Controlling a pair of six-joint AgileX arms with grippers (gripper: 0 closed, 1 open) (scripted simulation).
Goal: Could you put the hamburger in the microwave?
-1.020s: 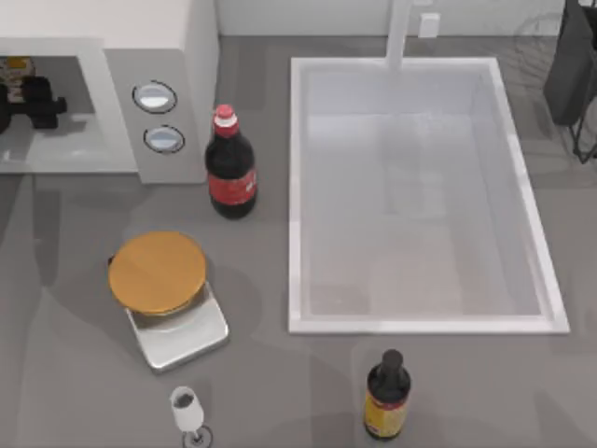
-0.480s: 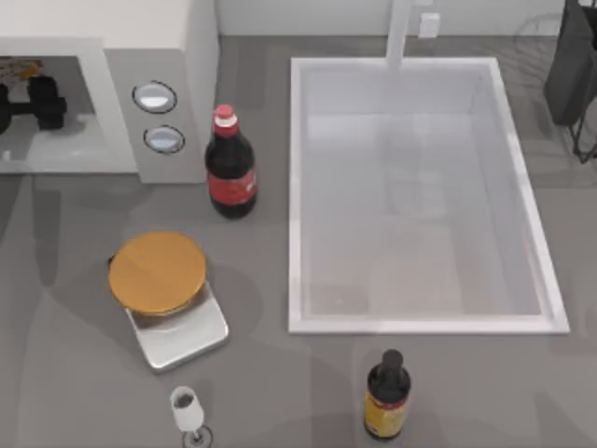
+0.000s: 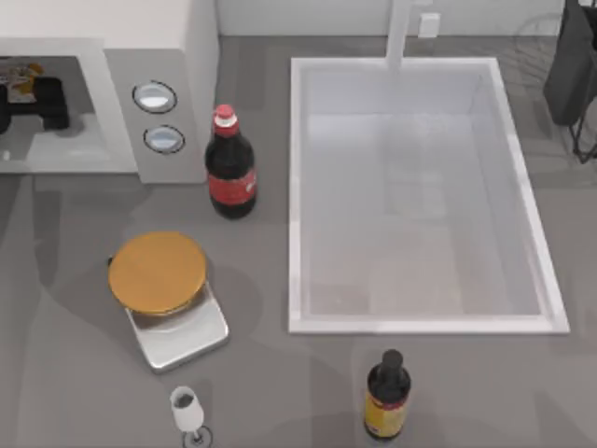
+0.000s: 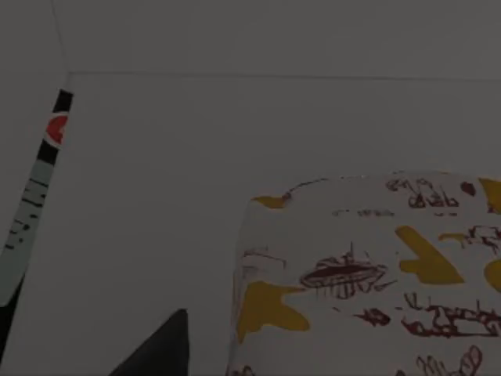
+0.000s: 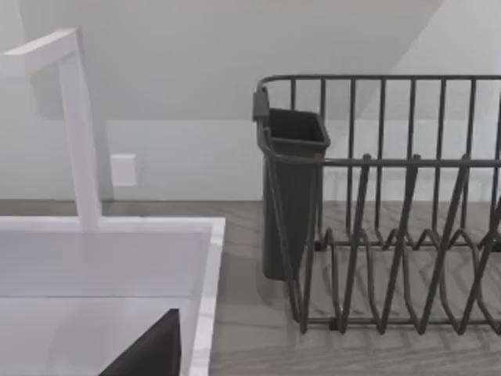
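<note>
The microwave [image 3: 163, 56] stands at the table's back left with its cavity open toward me. Inside it lies the hamburger [image 3: 20, 70], wrapped in white paper with yellow patches and red drawings; it looms large as hamburger [image 4: 368, 282] in the dark left wrist view. My left gripper [image 3: 37, 101] is inside the cavity right beside the hamburger. One dark finger [image 4: 160, 352] shows a gap between it and the wrapper, so the gripper looks open. One finger [image 5: 153, 352] of my parked right gripper shows in front of the sink's right edge in the right wrist view, well off centre.
A cola bottle [image 3: 229, 168] stands just right of the microwave. An orange disc on a silver scale [image 3: 163, 280], a small glass [image 3: 187, 411] and a dark bottle [image 3: 387, 397] sit in front. The white sink [image 3: 297, 187] fills the middle right, and a dish rack [image 5: 391, 219] stands to the right of it.
My left gripper has edged slightly to the right inside the microwave cavity, and a little more of the hamburger shows beside it. Nothing else has moved.
</note>
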